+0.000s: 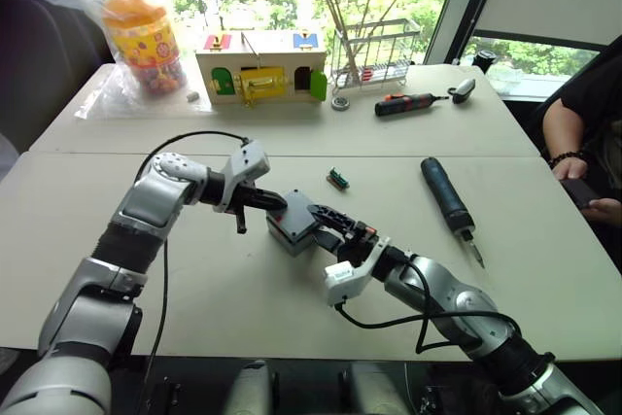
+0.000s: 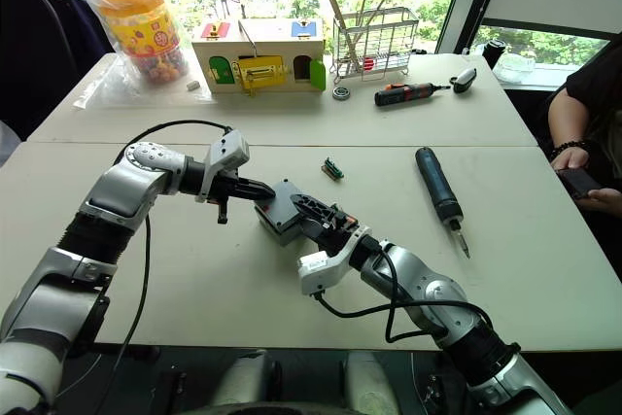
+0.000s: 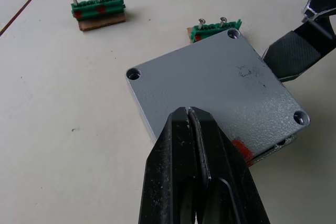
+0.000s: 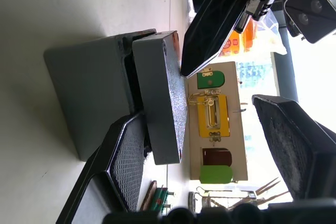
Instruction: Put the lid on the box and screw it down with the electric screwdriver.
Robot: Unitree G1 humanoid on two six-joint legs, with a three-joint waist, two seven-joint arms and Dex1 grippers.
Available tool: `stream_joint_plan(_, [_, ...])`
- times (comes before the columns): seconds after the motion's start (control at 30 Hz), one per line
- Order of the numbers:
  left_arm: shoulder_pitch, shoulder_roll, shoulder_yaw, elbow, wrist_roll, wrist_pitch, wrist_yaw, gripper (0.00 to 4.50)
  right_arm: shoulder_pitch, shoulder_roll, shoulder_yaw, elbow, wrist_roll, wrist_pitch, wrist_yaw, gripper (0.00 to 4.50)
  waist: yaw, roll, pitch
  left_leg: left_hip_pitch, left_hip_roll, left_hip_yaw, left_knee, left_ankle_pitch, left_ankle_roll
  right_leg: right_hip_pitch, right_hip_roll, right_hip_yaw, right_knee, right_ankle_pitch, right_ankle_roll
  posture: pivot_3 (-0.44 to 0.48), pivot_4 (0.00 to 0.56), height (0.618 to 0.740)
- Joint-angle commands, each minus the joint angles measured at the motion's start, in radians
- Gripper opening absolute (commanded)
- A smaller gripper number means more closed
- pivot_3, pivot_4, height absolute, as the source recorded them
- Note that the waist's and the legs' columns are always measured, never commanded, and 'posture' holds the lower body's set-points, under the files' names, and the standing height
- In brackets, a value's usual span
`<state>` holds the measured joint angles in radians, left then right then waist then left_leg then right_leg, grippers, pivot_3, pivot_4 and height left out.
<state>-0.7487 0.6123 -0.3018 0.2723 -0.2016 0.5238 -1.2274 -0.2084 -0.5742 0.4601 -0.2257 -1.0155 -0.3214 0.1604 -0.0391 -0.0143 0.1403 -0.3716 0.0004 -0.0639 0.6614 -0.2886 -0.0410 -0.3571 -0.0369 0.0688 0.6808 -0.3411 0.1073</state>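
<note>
The grey lid [image 3: 210, 85] lies on top of the grey box [image 4: 86, 95] at the table's middle, and the box's red mark [image 3: 240, 150] shows at one side. My left gripper [image 3: 188, 112] is shut, its tip over the lid's near edge. On the box's other side my right gripper [image 4: 210, 148] is open. One of its pads [image 4: 126, 161] is against the lid and box side, and the other pad is well apart. The dark electric screwdriver [image 1: 445, 194] lies on the table to the right, beyond both grippers.
Two small green terminal blocks [image 3: 97, 7] lie just behind the box. At the far edge are a red-and-black screwdriver [image 1: 408, 102], a wooden toy house [image 1: 260, 65], a wire rack [image 1: 377, 51] and a bagged jar [image 1: 141, 36]. A person's arm [image 1: 573, 138] rests at the right.
</note>
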Motion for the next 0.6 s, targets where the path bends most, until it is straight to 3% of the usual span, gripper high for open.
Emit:
stream_joint_plan(0.03, [0.063, -0.008, -0.085, 0.07, 0.085, 0.024, 0.019, 0.0, 0.007, -0.01, -0.032, -0.066, 0.029, -0.033, -0.003, 3.37, 0.0, 0.0, 0.0, 0.0, 0.0, 0.0, 0.0, 0.0, 0.0, 0.0, 0.0, 0.0, 0.0, 0.0, 0.0, 0.0, 0.15, 0.74])
stream_joint_plan(0.3, [0.076, -0.032, -0.035, 0.041, 0.039, 0.018, -0.003, 0.0, 0.059, -0.053, -0.096, -0.103, 0.071, -0.103, -0.034, 3.37, 0.004, 0.001, -0.004, 0.0, 0.0, 0.0, 0.0, 0.0, 0.0, 0.001, 0.0, 0.0, 0.0, 0.0, 0.0, 0.0, 0.15, 0.74])
stream_joint_plan(0.6, [0.073, -0.023, -0.012, 0.021, 0.04, 0.016, -0.021, 0.0, 0.072, -0.027, -0.109, -0.069, 0.084, -0.111, -0.029, 3.37, 0.0, 0.001, -0.004, 0.0, 0.0, 0.0, 0.0, 0.0, 0.0, 0.0, 0.0, 0.0, 0.0, 0.0, 0.0, 0.0, 0.15, 0.74])
